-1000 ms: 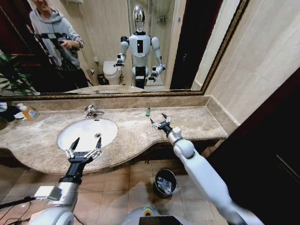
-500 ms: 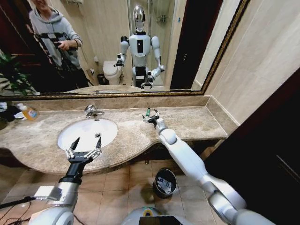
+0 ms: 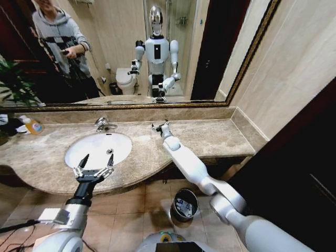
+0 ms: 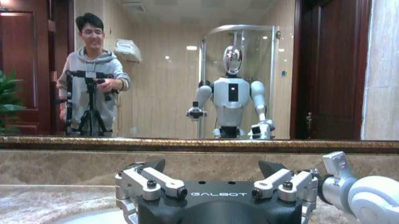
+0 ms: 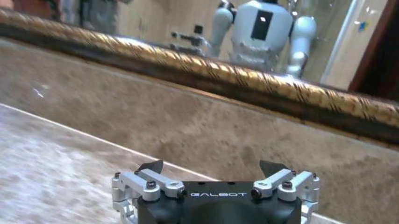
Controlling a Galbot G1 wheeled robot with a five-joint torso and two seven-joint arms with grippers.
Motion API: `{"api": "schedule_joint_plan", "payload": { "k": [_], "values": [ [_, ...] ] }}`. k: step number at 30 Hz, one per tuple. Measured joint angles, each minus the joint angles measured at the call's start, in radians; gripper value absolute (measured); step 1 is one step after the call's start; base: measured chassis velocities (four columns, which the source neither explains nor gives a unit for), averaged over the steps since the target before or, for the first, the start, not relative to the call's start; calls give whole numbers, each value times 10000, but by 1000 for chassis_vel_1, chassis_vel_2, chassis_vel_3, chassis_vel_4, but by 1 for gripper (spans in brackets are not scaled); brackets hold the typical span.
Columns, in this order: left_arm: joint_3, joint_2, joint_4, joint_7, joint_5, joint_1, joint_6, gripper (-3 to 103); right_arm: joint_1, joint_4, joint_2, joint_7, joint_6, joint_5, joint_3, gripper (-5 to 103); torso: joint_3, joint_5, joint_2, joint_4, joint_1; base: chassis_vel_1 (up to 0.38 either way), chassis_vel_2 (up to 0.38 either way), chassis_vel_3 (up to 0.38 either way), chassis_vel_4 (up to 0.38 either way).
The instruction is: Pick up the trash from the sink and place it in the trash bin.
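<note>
My right gripper (image 3: 160, 125), jaws spread wide and empty, reaches to the countertop (image 3: 210, 134) rear beside the sink (image 3: 97, 147). My left gripper (image 3: 94, 167), jaws wide, hovers at the basin's front rim. Trash bin (image 3: 185, 203) stands on the floor below.

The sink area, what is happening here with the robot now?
The robot faces the sink and clears trash. Its right claw is open and reaches far over the countertop, close to the back wall under the mirror. The left claw is open and hovers at the front rim of the basin. The trash bin stands on the floor below the counter edge, with something whitish in it.
</note>
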Motion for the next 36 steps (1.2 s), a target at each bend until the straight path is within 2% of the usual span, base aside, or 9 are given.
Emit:
{"api": "schedule_joint_plan", "payload": {
  "k": [12,14,18,20,26,28,30,31,36],
  "values": [
    [0,0,0,0,0,0,0,100,159,-969,133,-282,-9,220,300,99,-1,1,2,0,-1,0,0,0,0],
    [0,0,0,0,0,0,0,100,159,-1028,113,-367,61,109,331,94,-1,1,2,1,-1,0,0,0,0],
    [0,0,0,0,0,0,0,100,109,-1093,-44,-468,94,110,397,73,-1,1,2,0,-1,0,0,0,0],
    [0,0,0,0,0,0,0,100,100,-1126,-62,-487,95,103,425,73,-1,1,2,0,-1,0,0,0,0],
    [0,0,0,0,0,0,0,100,-51,-1129,-199,-604,125,68,498,44,-3,1,2,0,-2,0,0,0,0],
    [0,0,0,0,0,0,0,100,-72,-1093,-221,-607,125,96,498,44,-2,2,2,0,-3,0,0,0,0],
    [0,0,0,0,0,0,0,100,-95,-1013,-276,-609,114,149,481,33,-2,1,2,0,-2,0,0,0,0],
    [0,0,0,0,0,0,0,100,-95,-1013,-276,-609,114,149,481,33,-2,1,2,0,-2,0,0,0,0],
    [0,0,0,-1,0,0,0,100,-164,-655,-535,-603,12,388,317,14,-1,1,2,0,-2,0,0,0,0]
  ]
}}
